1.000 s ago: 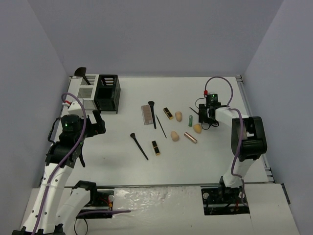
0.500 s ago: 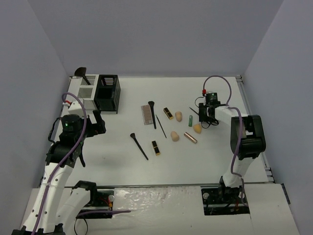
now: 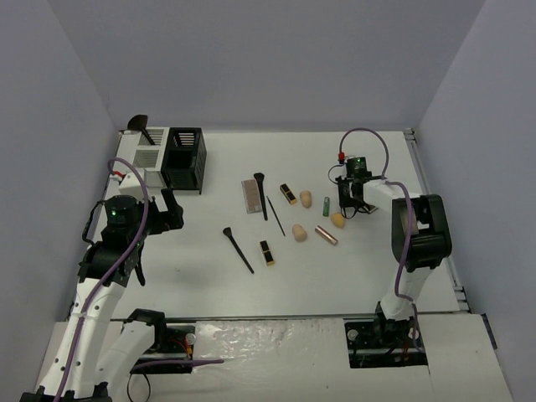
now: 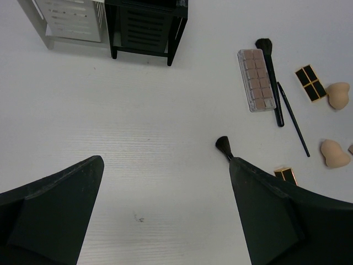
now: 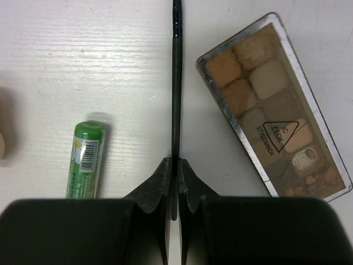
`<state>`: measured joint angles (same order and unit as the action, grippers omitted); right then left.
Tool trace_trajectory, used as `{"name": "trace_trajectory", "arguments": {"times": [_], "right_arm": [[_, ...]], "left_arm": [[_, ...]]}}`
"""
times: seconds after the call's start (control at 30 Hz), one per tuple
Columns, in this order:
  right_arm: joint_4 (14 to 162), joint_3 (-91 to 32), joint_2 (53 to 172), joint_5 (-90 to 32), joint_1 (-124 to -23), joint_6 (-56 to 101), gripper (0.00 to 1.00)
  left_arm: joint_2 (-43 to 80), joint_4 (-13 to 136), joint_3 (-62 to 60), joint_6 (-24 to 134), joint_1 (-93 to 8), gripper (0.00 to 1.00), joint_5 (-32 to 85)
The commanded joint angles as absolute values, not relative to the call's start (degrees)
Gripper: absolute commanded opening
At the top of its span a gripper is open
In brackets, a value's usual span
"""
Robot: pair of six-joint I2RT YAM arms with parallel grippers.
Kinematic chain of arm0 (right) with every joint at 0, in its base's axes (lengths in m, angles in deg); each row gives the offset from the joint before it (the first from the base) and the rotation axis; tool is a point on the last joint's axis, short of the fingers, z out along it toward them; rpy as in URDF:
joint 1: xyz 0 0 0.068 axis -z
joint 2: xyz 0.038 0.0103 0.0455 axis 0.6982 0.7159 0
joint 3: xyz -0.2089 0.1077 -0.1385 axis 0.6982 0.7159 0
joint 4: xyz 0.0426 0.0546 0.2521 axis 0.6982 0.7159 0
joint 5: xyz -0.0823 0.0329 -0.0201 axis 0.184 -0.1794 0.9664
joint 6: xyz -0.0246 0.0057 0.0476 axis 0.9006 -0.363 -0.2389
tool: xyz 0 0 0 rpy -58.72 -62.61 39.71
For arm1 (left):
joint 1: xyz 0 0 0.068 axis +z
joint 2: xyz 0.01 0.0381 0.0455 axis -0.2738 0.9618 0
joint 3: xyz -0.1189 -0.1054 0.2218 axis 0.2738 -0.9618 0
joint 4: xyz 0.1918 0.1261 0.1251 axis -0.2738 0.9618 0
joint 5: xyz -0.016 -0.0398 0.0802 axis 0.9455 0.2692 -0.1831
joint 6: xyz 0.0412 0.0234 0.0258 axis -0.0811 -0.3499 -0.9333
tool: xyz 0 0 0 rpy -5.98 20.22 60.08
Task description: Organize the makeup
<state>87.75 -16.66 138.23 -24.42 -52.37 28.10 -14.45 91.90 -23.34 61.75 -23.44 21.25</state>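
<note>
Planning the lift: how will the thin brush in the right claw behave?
Probably light and stiff: the thin brush is a slim straight rod. Pinched near one end by the right claw, it may pivot; its glossy shaft looks slippery.

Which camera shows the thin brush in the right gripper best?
Right wrist: the thin brush runs down mid-frame, pinched by the right gripper. Top external leaves it too small to see; left wrist misses it.

txt: "STYLENANDA" | on: palette (image 5: 274,105), by triangle logo | green tube (image 5: 85,160) label: barcode, unreadable
</note>
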Motion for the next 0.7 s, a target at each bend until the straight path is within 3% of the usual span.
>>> {"name": "trace_trajectory", "arguments": {"times": [0.0, 0.2, 0.47, 0.67], "right_arm": [[90.9, -18.8, 139.1, -25.6, -53.8, 30.4, 0.00], [90.7, -21.4, 136.4, -22.9, -56.9, 32.6, 0.00], [87.4, -22.5, 123.7, -15.3, -63.2, 32.4, 0.00], [79.6, -17.4, 112.5, -19.9, -67.2, 30.0, 0.00]], "left_arm": [[-13.8, 87.9, -22.4, 61.7, -23.8, 0.97, 24.5], [-12.9, 86.7, -21.0, 64.2, -23.8, 0.97, 29.0], [-11.4, 78.7, -18.7, 73.4, -24.0, 0.97, 36.7], [-6.8, 70.4, -16.7, 80.8, -27.2, 0.97, 38.4]]}}
